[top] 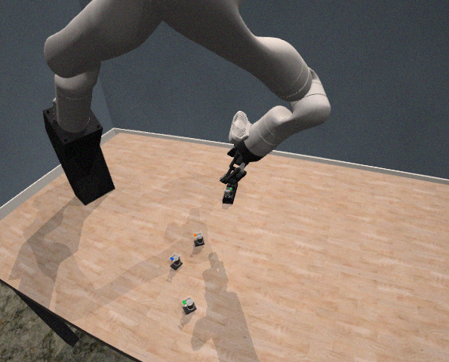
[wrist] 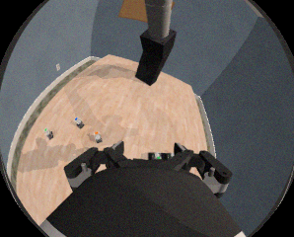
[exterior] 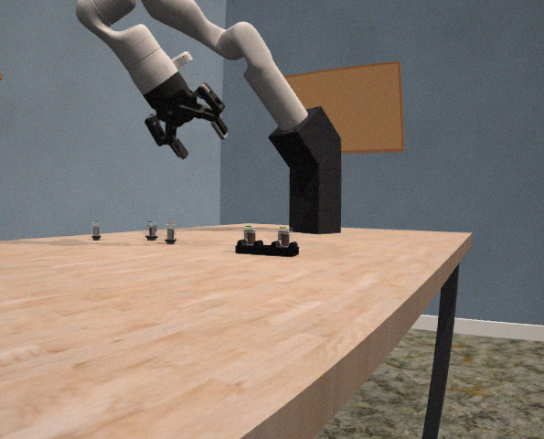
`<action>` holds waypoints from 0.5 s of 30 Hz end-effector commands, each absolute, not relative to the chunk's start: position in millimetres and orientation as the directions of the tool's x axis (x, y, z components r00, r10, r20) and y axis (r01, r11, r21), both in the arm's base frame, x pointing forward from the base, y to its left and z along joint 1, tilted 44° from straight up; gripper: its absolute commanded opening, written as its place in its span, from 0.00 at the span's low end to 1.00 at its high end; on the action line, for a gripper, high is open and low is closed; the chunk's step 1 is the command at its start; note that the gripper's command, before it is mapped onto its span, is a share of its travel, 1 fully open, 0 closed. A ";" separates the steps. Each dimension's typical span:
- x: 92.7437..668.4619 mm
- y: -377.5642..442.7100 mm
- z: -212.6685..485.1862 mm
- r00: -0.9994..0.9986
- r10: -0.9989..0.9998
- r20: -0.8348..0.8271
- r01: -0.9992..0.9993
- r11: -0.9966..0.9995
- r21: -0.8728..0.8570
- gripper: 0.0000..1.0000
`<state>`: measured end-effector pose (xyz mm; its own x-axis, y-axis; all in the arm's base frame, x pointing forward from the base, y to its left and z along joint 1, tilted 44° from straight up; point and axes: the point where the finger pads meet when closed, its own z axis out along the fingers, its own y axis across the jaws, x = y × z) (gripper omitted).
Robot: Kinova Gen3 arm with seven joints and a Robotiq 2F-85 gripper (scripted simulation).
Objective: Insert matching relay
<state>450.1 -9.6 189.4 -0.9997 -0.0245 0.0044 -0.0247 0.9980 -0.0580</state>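
Note:
The black rack (exterior: 266, 247) sits on the wooden table and holds two relays with green buttons (exterior: 249, 234) (exterior: 282, 235); the pocket between them looks empty. In the top view the rack (top: 229, 198) is partly hidden behind my gripper (top: 232, 178). Three loose relays stand upright on the table: one with a green button (top: 188, 305), one with a blue button (top: 175, 261) and one with an orange button (top: 198, 238). My gripper (exterior: 200, 142) is open and empty, high above the table, tilted, between the rack and the loose relays.
The arm's black base pedestal (exterior: 312, 172) stands behind the rack near the table's back edge. The loose relays also show small in the wrist view: green (wrist: 48, 133), blue (wrist: 78, 121), orange (wrist: 98, 136). An orange board (exterior: 352, 106) hangs on the wall.

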 end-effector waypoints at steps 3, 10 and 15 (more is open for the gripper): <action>450.1 -10.9 183.9 -0.999 -0.048 0.007 -0.048 0.995 -0.089 1.00; 450.1 -10.9 183.9 -0.999 -0.048 0.007 -0.048 0.995 -0.089 1.00; 450.6 -14.4 178.7 -0.998 -0.066 0.010 -0.067 0.991 -0.120 1.00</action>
